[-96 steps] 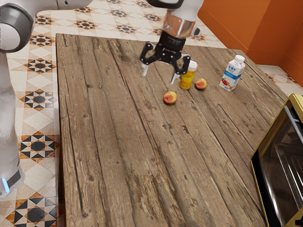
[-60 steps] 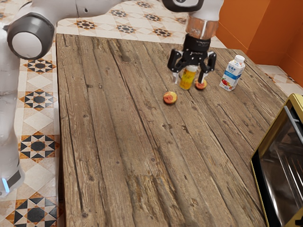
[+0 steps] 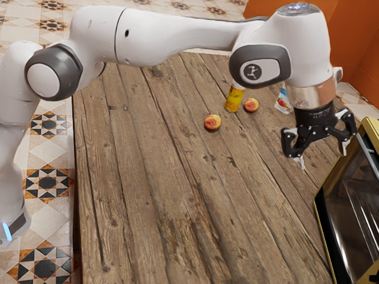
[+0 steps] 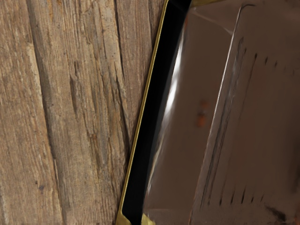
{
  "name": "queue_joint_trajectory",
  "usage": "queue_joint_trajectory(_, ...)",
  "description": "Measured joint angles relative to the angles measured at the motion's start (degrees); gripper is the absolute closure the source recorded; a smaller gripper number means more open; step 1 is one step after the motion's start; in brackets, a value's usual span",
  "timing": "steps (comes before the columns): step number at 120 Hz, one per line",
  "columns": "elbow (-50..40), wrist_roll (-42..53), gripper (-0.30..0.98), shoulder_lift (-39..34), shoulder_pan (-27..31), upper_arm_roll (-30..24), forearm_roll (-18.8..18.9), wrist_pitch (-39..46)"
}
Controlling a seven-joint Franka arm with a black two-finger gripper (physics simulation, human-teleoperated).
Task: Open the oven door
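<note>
1. The wooden table [image 3: 148, 177] is carrying the oven [image 3: 369, 126] at the exterior view's right.
2. The oven door [image 3: 350, 204] is apparently sitting shut.
3. The handle [image 3: 366, 153] is probably awaiting alignment, then a grip and pull.
4. The fingers [image 3: 301, 161] are standing wide, holding nothing, seemingly approaching.

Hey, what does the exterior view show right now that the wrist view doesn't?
Exterior view: the arm, its open gripper, two peaches, a yellow bottle, a partly hidden carton, tiled floor, orange wall and the oven's handle.

Wrist view: faint orange smudges in the oven's glass.

Both: the wooden table and the gold-edged oven with dark glass.
</note>
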Motion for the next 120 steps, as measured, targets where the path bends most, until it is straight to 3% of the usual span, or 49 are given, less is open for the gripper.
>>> queue_joint_trajectory(17,0.07,-0.45,0.0,0.68,-2.35,-0.17,4.17,6.75)
queue_joint_trajectory(38,-1.63,0.33,0.0,0.72,-3.79,-0.26,6.32,11.57)
queue_joint_trajectory(72,-2.17,8.51,0.0,1.79,-2.53,0.63,7.3,14.36)
queue_joint_trajectory(89,1.38,12.56,0.0,5.31,1.35,0.08,7.24,15.28)
queue_joint_trajectory(120,8.08,19.11,0.0,10.72,2.28,-0.94,7.23,17.04)
